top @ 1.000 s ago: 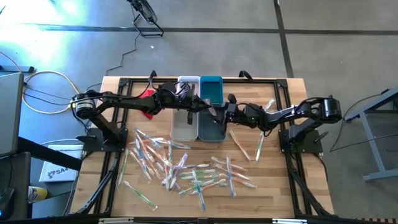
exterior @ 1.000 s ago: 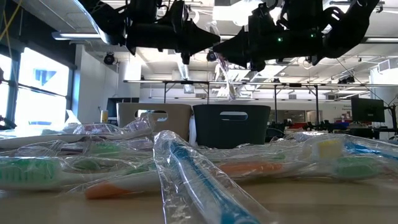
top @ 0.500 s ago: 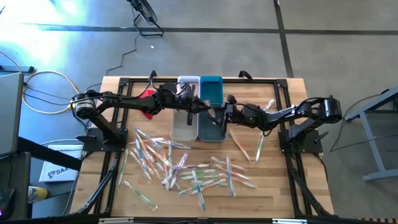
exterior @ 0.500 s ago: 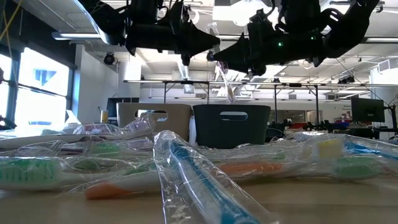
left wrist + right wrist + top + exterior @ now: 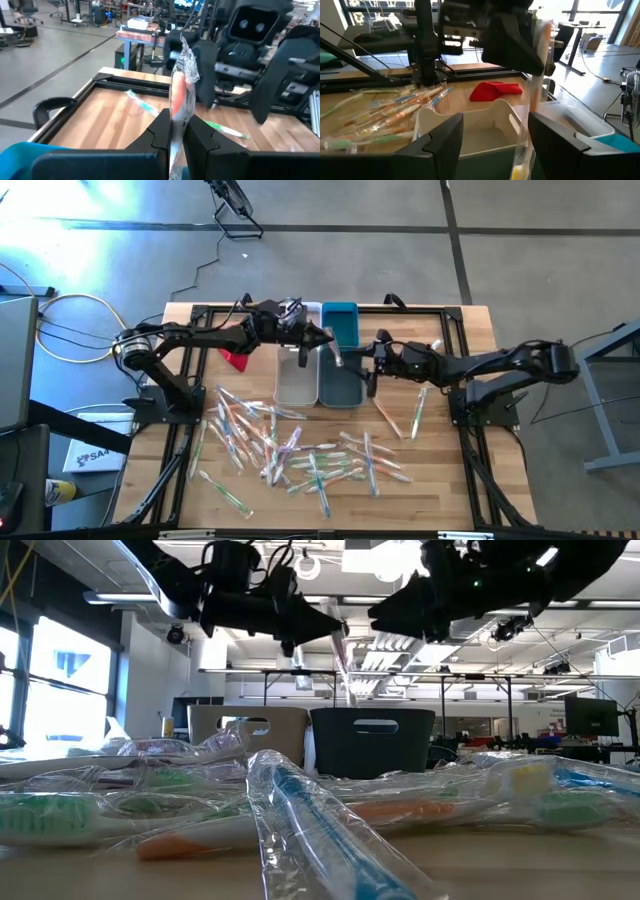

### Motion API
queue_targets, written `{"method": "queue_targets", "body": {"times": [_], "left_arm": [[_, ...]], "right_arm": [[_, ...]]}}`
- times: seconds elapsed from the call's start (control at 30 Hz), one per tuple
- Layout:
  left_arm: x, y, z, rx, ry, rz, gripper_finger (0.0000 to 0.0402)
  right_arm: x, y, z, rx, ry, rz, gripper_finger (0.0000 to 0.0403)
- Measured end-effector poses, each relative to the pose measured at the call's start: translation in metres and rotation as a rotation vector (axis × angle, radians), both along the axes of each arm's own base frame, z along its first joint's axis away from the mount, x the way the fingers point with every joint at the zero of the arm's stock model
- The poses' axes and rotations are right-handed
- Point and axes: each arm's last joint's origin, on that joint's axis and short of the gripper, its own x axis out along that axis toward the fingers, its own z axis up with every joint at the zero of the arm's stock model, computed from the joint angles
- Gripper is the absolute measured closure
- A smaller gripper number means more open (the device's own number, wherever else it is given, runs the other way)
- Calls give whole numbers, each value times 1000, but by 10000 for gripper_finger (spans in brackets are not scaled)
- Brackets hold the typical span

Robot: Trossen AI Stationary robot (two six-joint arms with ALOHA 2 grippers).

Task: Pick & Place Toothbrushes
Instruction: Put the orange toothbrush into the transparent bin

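Taking the white bin (image 5: pixel 296 375) as the landmark: to its left a red cloth (image 5: pixel 236 359) lies on the table (image 5: pixel 470 480). The left arm reaches in from that side, held nearly level, and the left gripper (image 5: pixel 322 339) hangs above the seam between the white bin and the teal bin (image 5: pixel 341 355) beside it. Its fingers (image 5: pixel 160 137) are clenched on one orange-handled toothbrush (image 5: pixel 178 97) in a clear wrapper, pinched near its upper end so most of it hangs free below the grip.

The main risk, as I judge it, is the slick wrapper sliding through such a narrow pinch, or the long free end swinging as the arm moves, so the brush could fall on the seam or outside a bin. It could also brush the right gripper, which sits very near.

Right of the teal bin, the right arm stretches high above the table, and the right gripper (image 5: pixel 368 363) hangs over the teal bin with its fingers (image 5: pixel 437 145) spread and holding nothing. The held brush dangles between them in the right wrist view without touching either.

In front of the bins, the pile of wrapped toothbrushes (image 5: pixel 290 450) is scattered over the table; a few more lie right of the teal bin.
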Motion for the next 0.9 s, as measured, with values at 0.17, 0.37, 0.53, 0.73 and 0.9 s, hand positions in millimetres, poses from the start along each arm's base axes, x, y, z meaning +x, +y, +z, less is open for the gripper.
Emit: {"method": "queue_targets", "body": {"times": [0.17, 0.37, 0.53, 0.73, 0.9], "left_arm": [[-12, 16, 7, 1, -5, 32, 378], [-38, 37, 21, -10, 7, 122, 378], [-58, 51, 27, -31, 36, 194, 378], [-74, 69, 20, -119, 92, 275, 378], [-83, 79, 17, -142, 120, 349, 378]], "right_arm": [[-12, 2, 8, 5, 35, -1, 186], [-20, 3, 9, 56, 71, -9, 186], [-20, 3, 6, 62, 95, -10, 186], [-20, 3, 6, 62, 95, -10, 186], [-20, 3, 6, 63, 101, -10, 186]]}}
